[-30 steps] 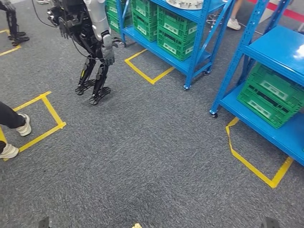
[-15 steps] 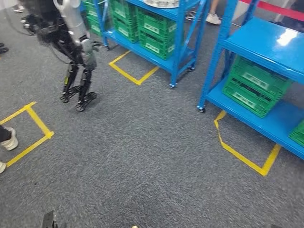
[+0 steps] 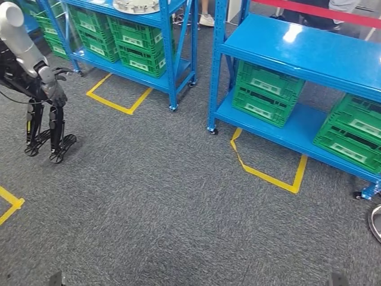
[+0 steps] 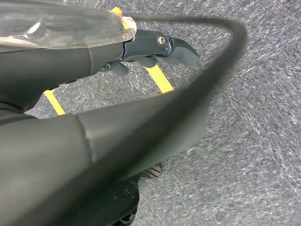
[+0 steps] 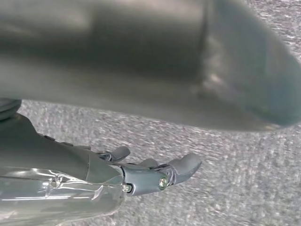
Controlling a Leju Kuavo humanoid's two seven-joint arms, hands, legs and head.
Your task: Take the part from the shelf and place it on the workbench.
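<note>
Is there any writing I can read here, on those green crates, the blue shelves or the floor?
No text here is readable.
Green crates: pale label patches on their sides, too small and blurred to read.
Blue shelves: no writing visible.
Yellow floor tape: plain lines, no words or numbers.

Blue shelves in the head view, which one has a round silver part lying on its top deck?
The far-left blue shelf: a round silver part lies on its top deck. The nearer right shelf has a bare, shiny top.
</note>
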